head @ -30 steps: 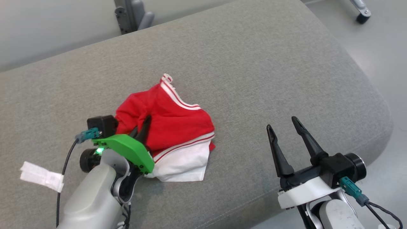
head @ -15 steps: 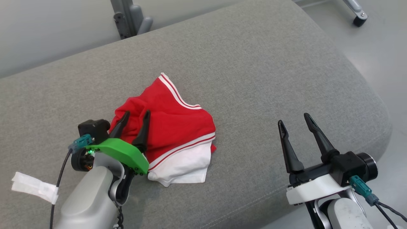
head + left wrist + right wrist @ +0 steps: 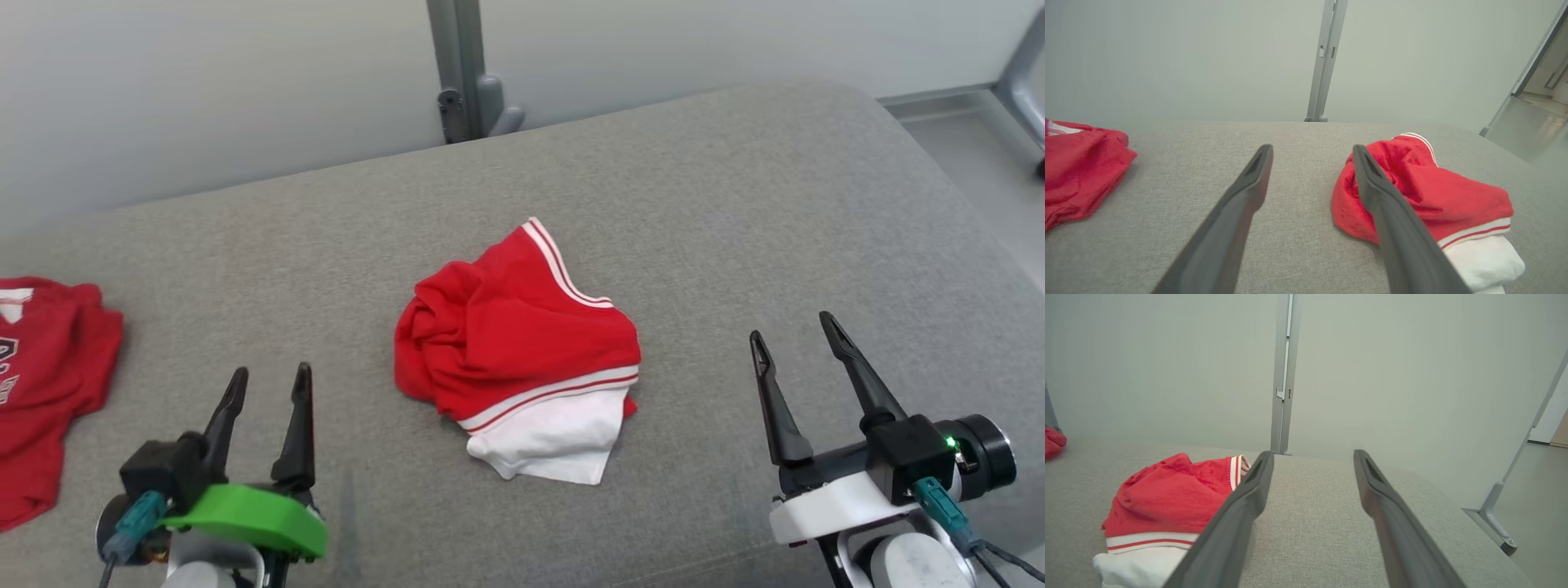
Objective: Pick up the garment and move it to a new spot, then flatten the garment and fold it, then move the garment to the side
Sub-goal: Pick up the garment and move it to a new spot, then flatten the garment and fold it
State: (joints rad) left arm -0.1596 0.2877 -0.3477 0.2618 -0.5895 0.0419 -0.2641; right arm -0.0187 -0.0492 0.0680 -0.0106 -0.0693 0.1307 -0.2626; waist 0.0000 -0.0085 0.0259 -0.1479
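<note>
The garment (image 3: 518, 347) is a crumpled red piece with white stripes and a white part at its near end, lying in a heap in the middle of the grey cushion (image 3: 735, 204). It also appears as the garment (image 3: 1425, 200) right of my left fingers and as the garment (image 3: 1167, 498) left of my right fingers. My left gripper (image 3: 268, 384) stands open at the lower left, apart from the cloth, nothing between its fingers. My right gripper (image 3: 792, 325) stands open at the lower right, also empty.
A second red garment (image 3: 41, 384) with white print lies at the cushion's left edge, also seen as the red garment (image 3: 1077, 171). A grey metal post (image 3: 461, 73) rises behind the cushion against a pale wall. The cushion's right edge drops to the floor (image 3: 980, 155).
My left gripper has opened, let go of the garment and drawn back to the near left. The head camera has swung, bringing the second red garment into view.
</note>
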